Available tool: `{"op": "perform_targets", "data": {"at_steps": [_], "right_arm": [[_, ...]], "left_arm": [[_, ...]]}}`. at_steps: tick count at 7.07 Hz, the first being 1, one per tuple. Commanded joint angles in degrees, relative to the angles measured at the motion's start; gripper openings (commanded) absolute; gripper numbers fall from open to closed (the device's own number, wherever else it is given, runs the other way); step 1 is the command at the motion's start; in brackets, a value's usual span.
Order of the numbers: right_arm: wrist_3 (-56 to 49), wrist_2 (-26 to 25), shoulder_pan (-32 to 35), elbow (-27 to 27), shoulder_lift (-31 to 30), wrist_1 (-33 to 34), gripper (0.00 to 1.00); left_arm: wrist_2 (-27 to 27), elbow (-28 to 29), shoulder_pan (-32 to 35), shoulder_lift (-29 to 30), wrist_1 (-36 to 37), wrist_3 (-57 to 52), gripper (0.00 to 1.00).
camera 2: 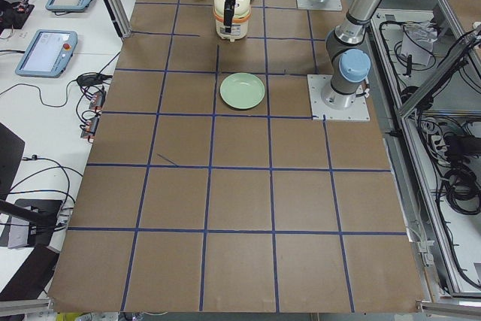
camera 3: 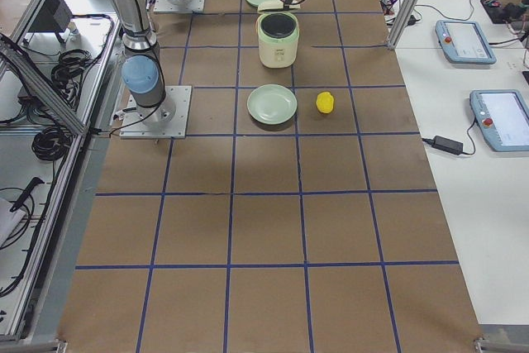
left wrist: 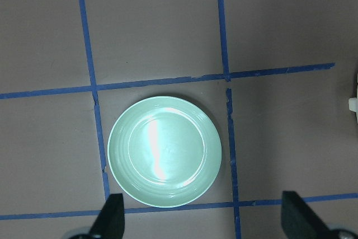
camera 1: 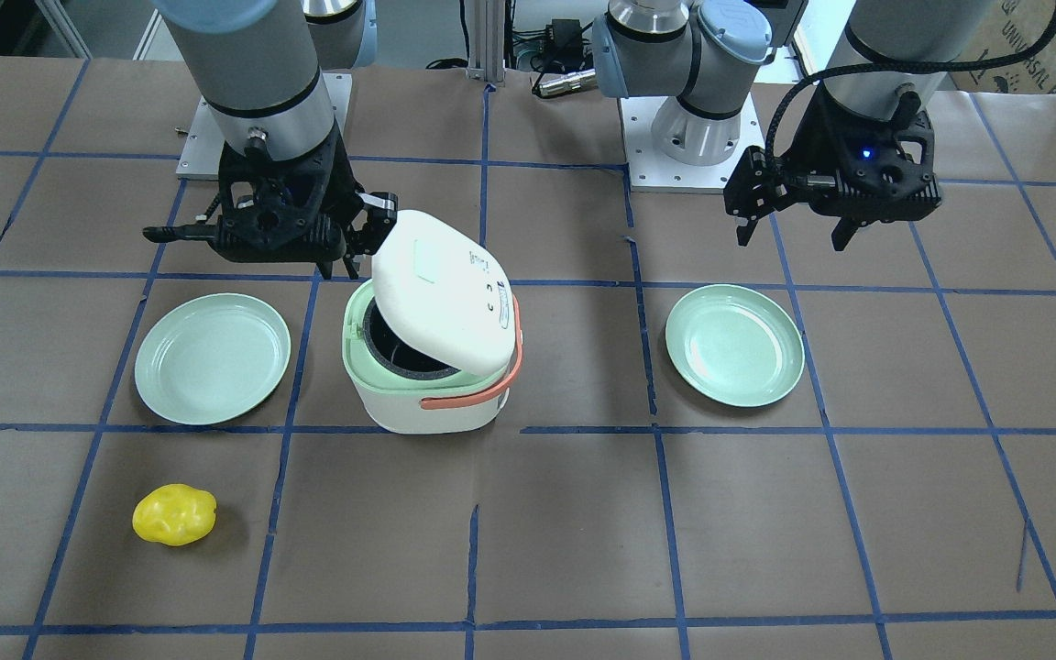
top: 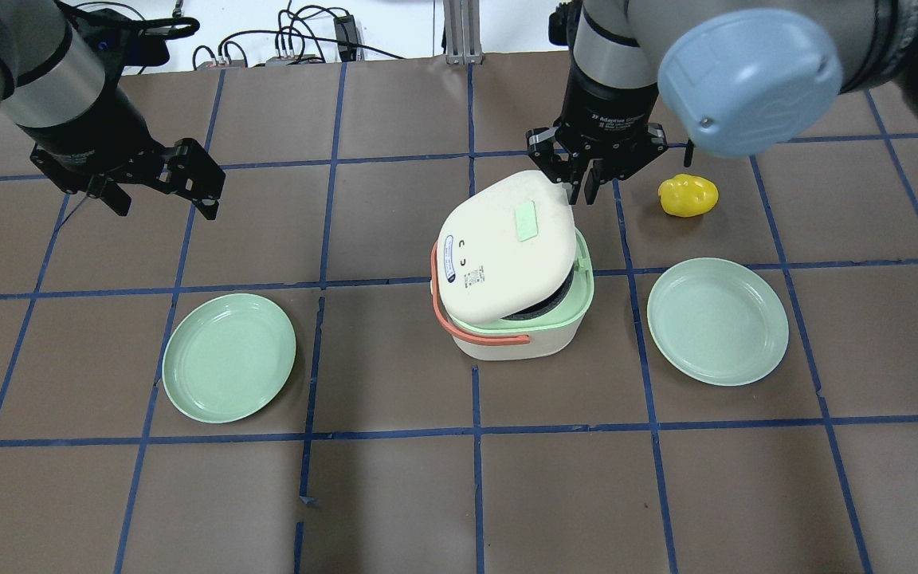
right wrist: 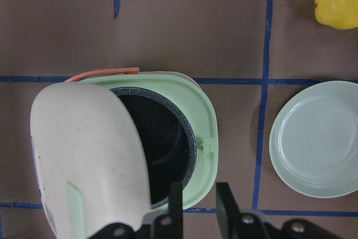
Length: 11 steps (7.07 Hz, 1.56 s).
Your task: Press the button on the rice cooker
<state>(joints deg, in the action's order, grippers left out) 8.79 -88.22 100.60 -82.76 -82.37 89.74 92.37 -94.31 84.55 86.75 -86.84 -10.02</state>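
Note:
The white rice cooker (camera 1: 400,403) with a mint rim and orange handle stands mid-table. Its lid (top: 507,247) is popped up and tilted, so the dark inner pot (right wrist: 156,144) shows. A small latch tab (right wrist: 206,145) sits on the rim's right edge. My right gripper (top: 582,193) hovers at the lid's raised edge, over the rim in the right wrist view (right wrist: 198,194). Its fingers are almost together and hold nothing. My left gripper (top: 166,209) is open and empty, high above a plate, far from the cooker.
Two mint green plates lie on either side of the cooker, one on my left side (top: 229,357) and one on my right side (top: 717,320). A yellow fruit-like object (top: 688,195) lies beyond the right plate.

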Motion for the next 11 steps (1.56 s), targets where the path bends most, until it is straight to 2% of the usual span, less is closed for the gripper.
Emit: {"op": "perform_targets", "data": {"at_steps": [1,2,3,4,6,7,8,11], "right_arm": [[-5.9,-1.2,-4.0,5.0,-1.0,-5.0,0.86],[-11.0,-1.0,-7.3,5.5,-2.7,-5.8,1.0],[-13.1,-0.4,-10.8,5.1,-5.1,-10.8,1.0],[-13.1,-0.1,-12.9,5.1,-5.6,-11.6,1.0],[-11.7,-0.6,-12.7,4.4,-4.5,-11.3,1.0],[-9.9,-0.2,-12.4,2.4,-4.5,-9.6,1.0],[-9.2,-0.5,-12.4,0.3,-4.8,-4.1,1.0],[-7.3,-1.1,-12.2,-0.5,-5.3,-4.7,1.0]], "left_arm": [[0.0,0.0,0.0,0.0,0.0,0.0,1.0],[0.0,0.0,0.0,0.0,0.0,0.0,1.0],[0.0,0.0,0.0,0.0,0.0,0.0,1.0],[0.0,0.0,0.0,0.0,0.0,0.0,1.0],[0.0,0.0,0.0,0.0,0.0,0.0,1.0],[0.0,0.0,0.0,0.0,0.0,0.0,1.0],[0.0,0.0,0.0,0.0,0.0,0.0,1.0],[0.0,0.0,0.0,0.0,0.0,0.0,1.0]]}}
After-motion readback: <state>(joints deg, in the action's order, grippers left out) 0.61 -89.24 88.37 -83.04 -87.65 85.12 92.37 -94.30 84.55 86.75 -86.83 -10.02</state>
